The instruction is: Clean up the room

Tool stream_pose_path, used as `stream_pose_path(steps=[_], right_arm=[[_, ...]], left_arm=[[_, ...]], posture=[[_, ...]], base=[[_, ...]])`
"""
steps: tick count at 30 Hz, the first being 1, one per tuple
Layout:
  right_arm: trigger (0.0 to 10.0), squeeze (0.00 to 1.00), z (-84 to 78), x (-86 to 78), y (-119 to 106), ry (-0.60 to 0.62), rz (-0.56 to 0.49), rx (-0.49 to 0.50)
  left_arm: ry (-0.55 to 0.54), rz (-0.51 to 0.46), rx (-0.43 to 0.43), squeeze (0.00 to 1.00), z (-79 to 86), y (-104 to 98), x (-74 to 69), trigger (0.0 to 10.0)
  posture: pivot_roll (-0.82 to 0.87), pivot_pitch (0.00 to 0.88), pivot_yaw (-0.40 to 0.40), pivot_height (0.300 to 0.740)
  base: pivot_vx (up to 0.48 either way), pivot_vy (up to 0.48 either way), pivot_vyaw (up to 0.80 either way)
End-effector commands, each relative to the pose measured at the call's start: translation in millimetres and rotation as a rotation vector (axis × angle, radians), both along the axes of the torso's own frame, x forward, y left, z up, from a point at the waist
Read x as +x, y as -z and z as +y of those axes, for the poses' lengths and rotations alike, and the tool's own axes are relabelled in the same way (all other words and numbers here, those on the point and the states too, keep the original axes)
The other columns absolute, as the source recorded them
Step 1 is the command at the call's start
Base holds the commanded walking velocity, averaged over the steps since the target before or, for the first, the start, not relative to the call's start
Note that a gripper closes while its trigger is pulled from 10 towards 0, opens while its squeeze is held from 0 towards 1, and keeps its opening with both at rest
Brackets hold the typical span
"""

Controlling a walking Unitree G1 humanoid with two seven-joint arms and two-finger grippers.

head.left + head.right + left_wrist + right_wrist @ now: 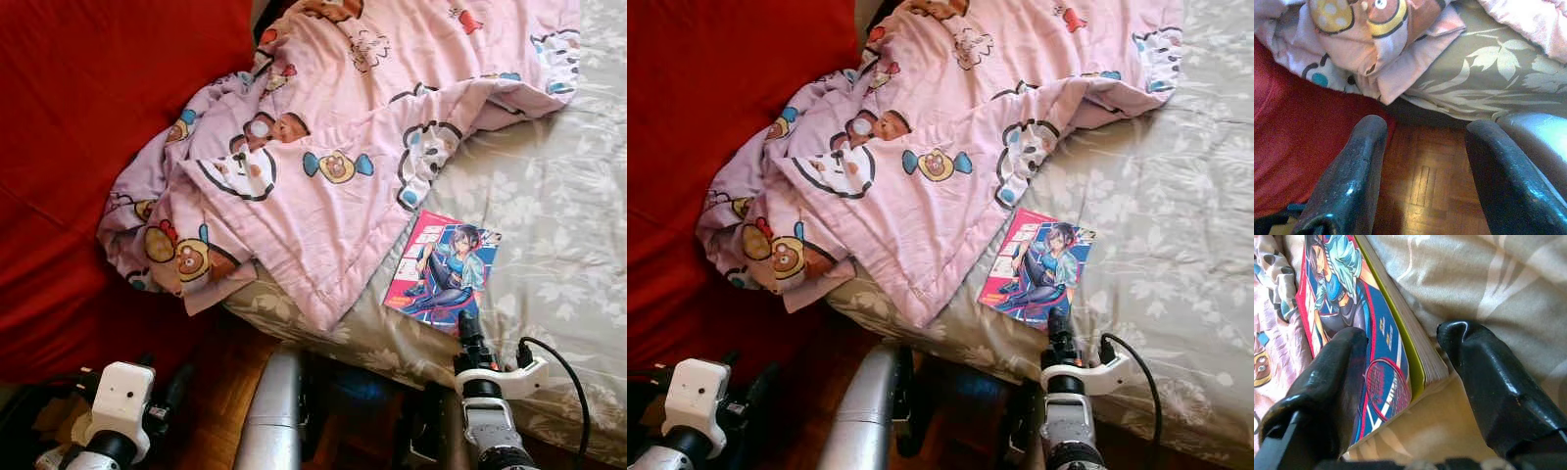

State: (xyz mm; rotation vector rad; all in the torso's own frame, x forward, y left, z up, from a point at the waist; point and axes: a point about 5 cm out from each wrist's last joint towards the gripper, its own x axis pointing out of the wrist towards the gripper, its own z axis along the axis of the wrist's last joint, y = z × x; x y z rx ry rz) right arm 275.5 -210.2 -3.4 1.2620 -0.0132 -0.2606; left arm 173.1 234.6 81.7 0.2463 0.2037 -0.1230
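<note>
From my seat, the far end of the pink cartoon-print blanket [333, 147] is cut off, and the bed's underside sits in shadow. My right gripper [1400, 382] is at the near edge of the bed [558, 245], fingers spread wide with one over the cover and one past the page edge of the comic book [443, 266], gripping nothing. The glossy book lies flat on the leaf-patterned sheet, just right of the blanket's hem. My left gripper [1422, 171] hangs open over bare parquet floor [1425, 171] beside the red cover [88, 147].
</note>
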Motion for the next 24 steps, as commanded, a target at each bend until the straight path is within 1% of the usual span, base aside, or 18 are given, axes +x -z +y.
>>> stream_pose_path(steps=[1, 7, 10, 12, 14, 17, 21, 24], right_arm=[[10.0, 0.0, -1.5, -13.6, 13.3, 0.031, 0.068, 0.032], [10.0, 0.0, 6.1, -15.7, 18.3, 0.018, 0.111, 0.045], [10.0, 0.0, 13.0, -17.9, 22.4, -0.004, 0.142, 0.058], [10.0, 0.0, 19.3, -18.8, 24.9, -0.037, 0.164, 0.055], [10.0, 0.0, 32.0, -19.8, 29.9, -0.134, 0.236, 0.055], [10.0, 0.0, 43.4, -15.1, 25.6, -0.196, 0.182, 0.036], [10.0, 0.0, 45.4, -12.8, 24.0, -0.197, 0.175, 0.04], [10.0, 0.0, 48.8, -12.4, 23.9, -0.23, 0.179, 0.022]], left_arm=[[-0.013, 0.05, 0.007, 0.0, 6.5, 5.2, -8.7, 10.0], [-0.009, 0.055, 0.009, 0.0, 5.6, 4.1, -10.9, 10.0], [-0.01, 0.057, 0.012, 0.0, 6.4, 3.3, -11.7, 10.0], [-0.011, 0.058, 0.017, 0.0, 7.7, 2.6, -12.1, 10.0], [-0.012, 0.058, 0.02, 0.0, 8.6, 2.2, -12.2, 10.0], [-0.015, 0.056, 0.026, 0.0, 10.6, 1.0, -11.1, 10.0], [-0.015, 0.056, 0.029, 0.0, 11.3, 1.1, -10.3, 10.0], [-0.014, 0.055, 0.031, 0.0, 11.6, 0.7, -9.2, 10.0]], posture=[[0.32, 0.485, 0.208, 0.616], [0.33, 0.488, 0.209, 0.616], [0.34, 0.487, 0.211, 0.616], [0.34, 0.486, 0.212, 0.616], [0.34, 0.486, 0.212, 0.616], [0.34, 0.485, 0.213, 0.616], [0.34, 0.478, 0.215, 0.616], [0.34, 0.475, 0.216, 0.616]], base=[[0.0, 0.0, 0.0], [0.0, 0.0, 0.0], [0.0, 0.0, 0.0], [0.0, 0.0, 0.0], [0.0, 0.0, 0.0], [0.0, 0.0, 0.0], [0.0, 0.0, 0.0], [0.0, 0.0, 0.0]])
